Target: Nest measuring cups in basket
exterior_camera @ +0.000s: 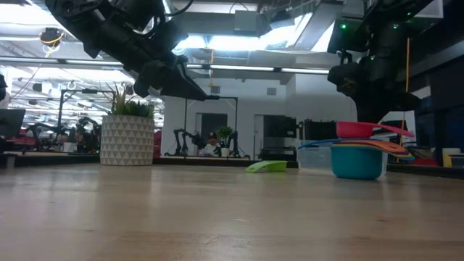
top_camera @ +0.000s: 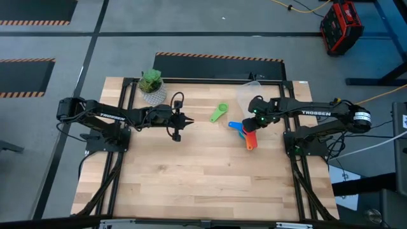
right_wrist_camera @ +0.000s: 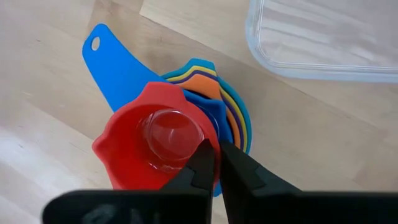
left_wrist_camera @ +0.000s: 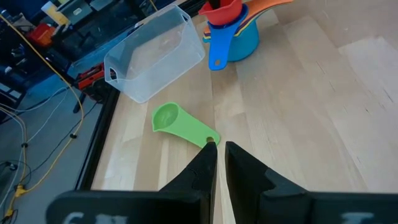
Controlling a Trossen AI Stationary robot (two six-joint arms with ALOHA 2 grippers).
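Observation:
The measuring cups stand nested in a stack (top_camera: pixel 245 133) on the table, right of centre, with a teal cup (exterior_camera: pixel 357 161) at the bottom and a red cup (right_wrist_camera: pixel 155 146) on top. A single green cup (left_wrist_camera: pixel 180 124) lies apart, open side up, left of the stack (top_camera: pixel 219 113). The clear basket (top_camera: pixel 250 93) stands on the table just beyond the stack. My right gripper (right_wrist_camera: pixel 216 155) is over the stack, shut at the red cup's rim. My left gripper (left_wrist_camera: pixel 219 152) hangs shut in the air, left of the green cup (exterior_camera: pixel 267 166). My right gripper pinches the red cup's rim (right_wrist_camera: pixel 214 134) on the side away from the blue handle, one finger inside the bowl and one outside. The fingers come from above, pointing down. The red cup sits upright in the stack, on the cups below it.
A green plant in a white patterned pot (top_camera: pixel 152 88) stands near the table's far left corner. A blue handle (right_wrist_camera: pixel 109 68) and an orange handle (top_camera: pixel 250 145) stick out of the stack. The near half of the wooden table (top_camera: pixel 191 184) is bare.

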